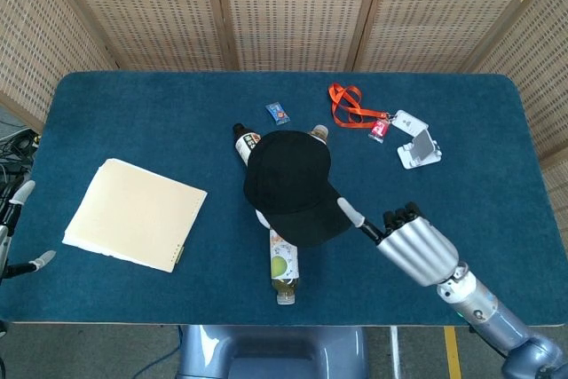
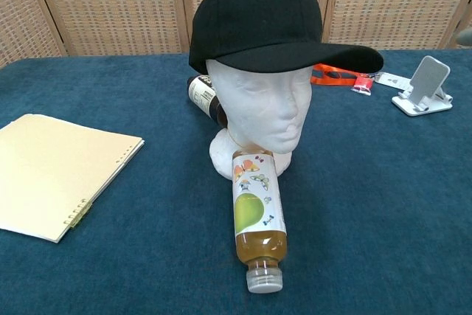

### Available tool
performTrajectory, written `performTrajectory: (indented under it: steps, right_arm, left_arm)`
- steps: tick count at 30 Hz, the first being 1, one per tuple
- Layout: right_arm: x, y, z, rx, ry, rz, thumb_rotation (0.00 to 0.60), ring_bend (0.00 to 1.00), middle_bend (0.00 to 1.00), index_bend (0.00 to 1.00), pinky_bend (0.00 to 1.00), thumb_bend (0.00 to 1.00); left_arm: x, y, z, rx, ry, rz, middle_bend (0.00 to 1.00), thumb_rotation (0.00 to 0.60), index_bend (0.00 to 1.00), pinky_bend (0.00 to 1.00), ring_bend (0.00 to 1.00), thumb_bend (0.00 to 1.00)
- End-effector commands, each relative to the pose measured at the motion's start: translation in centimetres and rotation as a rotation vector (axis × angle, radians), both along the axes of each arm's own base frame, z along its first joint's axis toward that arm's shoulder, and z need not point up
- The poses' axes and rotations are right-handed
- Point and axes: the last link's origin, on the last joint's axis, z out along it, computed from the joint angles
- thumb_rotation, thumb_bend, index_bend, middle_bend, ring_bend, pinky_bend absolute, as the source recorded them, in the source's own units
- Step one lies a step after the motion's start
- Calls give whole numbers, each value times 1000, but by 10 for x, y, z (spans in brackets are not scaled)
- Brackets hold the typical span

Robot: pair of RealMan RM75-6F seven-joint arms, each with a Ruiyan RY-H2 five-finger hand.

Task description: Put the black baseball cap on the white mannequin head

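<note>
The black fabric baseball cap (image 2: 258, 20) is seated on the white foam mannequin head (image 2: 262, 112) at frame centre. The right hand (image 1: 410, 244), lower right, is spread and empty. It should be withdrawn clear of the brim.

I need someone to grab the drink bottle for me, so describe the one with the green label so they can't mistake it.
Start at the white mannequin head wearing the black baseball cap mid-table. The bottle lies on its side just in front of the base, clear cap pointing at the table's near edge. Unlike the dark bottle behind the head, it holds amber liquid.
</note>
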Motion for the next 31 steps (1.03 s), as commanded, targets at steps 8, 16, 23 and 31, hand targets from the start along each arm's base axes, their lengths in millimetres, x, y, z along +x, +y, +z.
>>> performTrajectory:
  steps: [8, 16, 23, 31]
  right_arm:
    - [-124, 13, 60, -36, 91, -249, 600, 1000, 958, 0, 1000, 0]
    - [-183, 27, 72, -94, -3, -543, 600, 441, 419, 0, 471, 0]
    - [-171, 36, 58, -22, -312, -782, 600, 0, 0, 0, 0, 0]
    - [-153, 52, 33, 29, -383, -797, 600, 0, 0, 0, 0, 0]
  left_arm:
    - [1, -4, 1, 5, -4, -5, 0, 600, 0, 0, 0, 0]
    - [2, -7, 1, 2, -5, -14, 0, 600, 0, 0, 0, 0]
    - [3, -11, -4, -8, 10, -28, 0, 600, 0, 0, 0, 0]
    - [3, -15, -5, -8, 14, -42, 0, 600, 0, 0, 0, 0]
